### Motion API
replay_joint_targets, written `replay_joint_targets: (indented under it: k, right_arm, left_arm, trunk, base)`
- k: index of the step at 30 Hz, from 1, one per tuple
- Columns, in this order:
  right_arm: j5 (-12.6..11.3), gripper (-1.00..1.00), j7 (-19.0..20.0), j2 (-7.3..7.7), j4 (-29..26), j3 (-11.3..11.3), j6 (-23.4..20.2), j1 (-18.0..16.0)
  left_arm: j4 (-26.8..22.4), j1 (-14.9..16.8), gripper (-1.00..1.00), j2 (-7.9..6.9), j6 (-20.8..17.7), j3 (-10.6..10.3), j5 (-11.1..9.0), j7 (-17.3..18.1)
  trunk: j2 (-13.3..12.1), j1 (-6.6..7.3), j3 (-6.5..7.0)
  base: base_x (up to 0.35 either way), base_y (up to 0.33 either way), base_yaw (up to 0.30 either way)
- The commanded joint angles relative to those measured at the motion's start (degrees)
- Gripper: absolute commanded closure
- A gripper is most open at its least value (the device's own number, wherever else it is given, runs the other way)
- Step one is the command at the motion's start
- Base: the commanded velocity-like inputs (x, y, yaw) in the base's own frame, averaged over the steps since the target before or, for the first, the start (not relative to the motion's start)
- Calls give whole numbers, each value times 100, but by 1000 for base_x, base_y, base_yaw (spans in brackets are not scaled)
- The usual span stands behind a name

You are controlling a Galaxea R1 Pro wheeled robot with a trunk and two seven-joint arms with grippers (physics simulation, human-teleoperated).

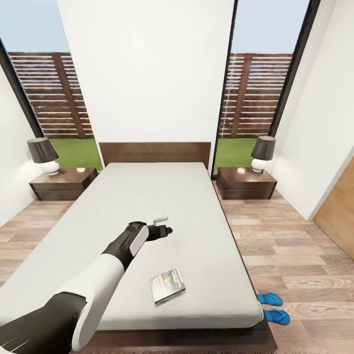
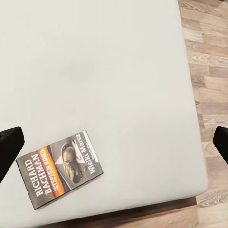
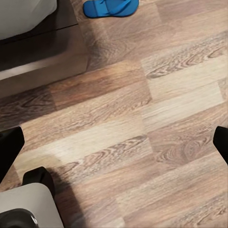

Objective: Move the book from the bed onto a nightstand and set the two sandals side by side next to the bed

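- The bed (image 1: 147, 196) runs from the headboard toward the robot; a nightstand (image 1: 63, 184) stands at each side of its head, the other (image 1: 246, 183) on the right, each bearing a lamp (image 1: 43, 155).
- Plank floor (image 1: 295, 246) lies bare along both sides of the bed.
- The book (image 1: 167, 285) lies flat near the bed's foot edge, right of centre, with mattress all round it.
- The left gripper (image 1: 164, 223) hangs over the mid-mattress, jaws spread wide and holding nothing; the book is nearer the foot, apart from it.
- Two sandals (image 1: 273, 307) lie on the floor by the bed's right foot corner.
- The right gripper (image 3: 114, 142) is spread wide above bare floor, one sandal (image 3: 110, 7) beyond it.
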State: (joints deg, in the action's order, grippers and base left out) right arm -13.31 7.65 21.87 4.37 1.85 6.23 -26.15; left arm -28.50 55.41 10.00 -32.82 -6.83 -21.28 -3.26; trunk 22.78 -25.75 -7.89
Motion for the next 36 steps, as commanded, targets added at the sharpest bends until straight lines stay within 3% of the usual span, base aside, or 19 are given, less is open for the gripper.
replay_joint_targets:
  k: [1,15,24,36]
  right_arm:
    - [-40,-100,39,4,29,17,44,-13]
    - [-40,-100,37,4,28,17,42,-13]
    - [-40,-100,41,4,29,17,44,-13]
    - [-40,-100,38,7,29,17,42,-13]
  left_arm:
    - [-7,4,-100,0,-23,-11,-42,-34]
    - [-12,4,-100,0,-2,-11,-46,-34]
    - [0,4,-100,0,294,-11,-58,-34]
    - [10,4,-100,0,328,-11,-60,-34]
  trunk:
    - [14,-3,-22]
    - [14,-3,-146]
    - [14,-3,-225]
    - [14,-3,-332]
  base:
    - [0,0,0]
    - [0,0,16]
    - [0,0,59]
    - [0,0,62]
